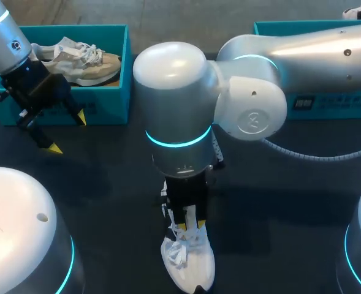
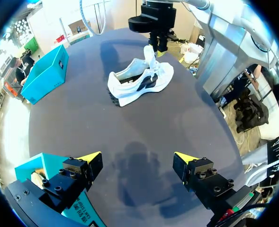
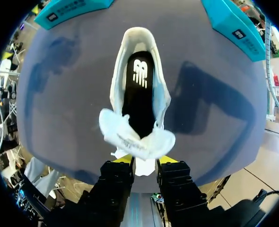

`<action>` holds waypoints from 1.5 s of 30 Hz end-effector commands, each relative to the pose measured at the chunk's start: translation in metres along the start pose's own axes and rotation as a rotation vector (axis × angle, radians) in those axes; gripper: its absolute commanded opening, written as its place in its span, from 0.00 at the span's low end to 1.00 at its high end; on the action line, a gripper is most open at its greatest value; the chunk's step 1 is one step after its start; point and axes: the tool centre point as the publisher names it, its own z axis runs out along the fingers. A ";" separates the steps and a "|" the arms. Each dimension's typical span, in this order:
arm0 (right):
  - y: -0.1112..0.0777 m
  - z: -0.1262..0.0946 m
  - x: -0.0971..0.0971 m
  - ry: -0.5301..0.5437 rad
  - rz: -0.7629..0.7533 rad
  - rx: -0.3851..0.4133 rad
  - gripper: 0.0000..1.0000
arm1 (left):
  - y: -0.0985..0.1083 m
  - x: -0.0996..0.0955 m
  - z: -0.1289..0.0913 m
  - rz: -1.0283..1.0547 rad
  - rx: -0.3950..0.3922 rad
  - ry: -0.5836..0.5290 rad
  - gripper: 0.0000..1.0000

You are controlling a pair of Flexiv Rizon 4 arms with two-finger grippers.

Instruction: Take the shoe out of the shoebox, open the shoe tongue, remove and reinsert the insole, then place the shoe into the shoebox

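Around the shoe tongue (image 3: 131, 138), the right jaws sit nearly closed; left jaws gape empty.

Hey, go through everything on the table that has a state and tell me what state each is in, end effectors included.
white shoe: standing on its sole, not boxed.
tongue: pulled up, between the right end effector's fingers.
insole: lying inside the white shoe.
right end effector: closing on the tongue.
left end effector: open, empty.
left shoebox: lidless, beige shoe inside.
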 end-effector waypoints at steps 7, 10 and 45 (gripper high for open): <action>0.030 0.021 -0.008 0.055 0.009 -0.004 0.20 | 0.000 0.001 0.000 0.000 -0.002 0.000 1.00; 0.037 0.025 -0.008 0.068 -0.014 -0.001 0.18 | 0.000 0.001 0.000 0.000 -0.002 0.000 1.00; 0.063 -0.001 -0.006 0.025 -0.260 -0.130 0.33 | 0.000 0.001 0.000 0.000 -0.002 0.000 1.00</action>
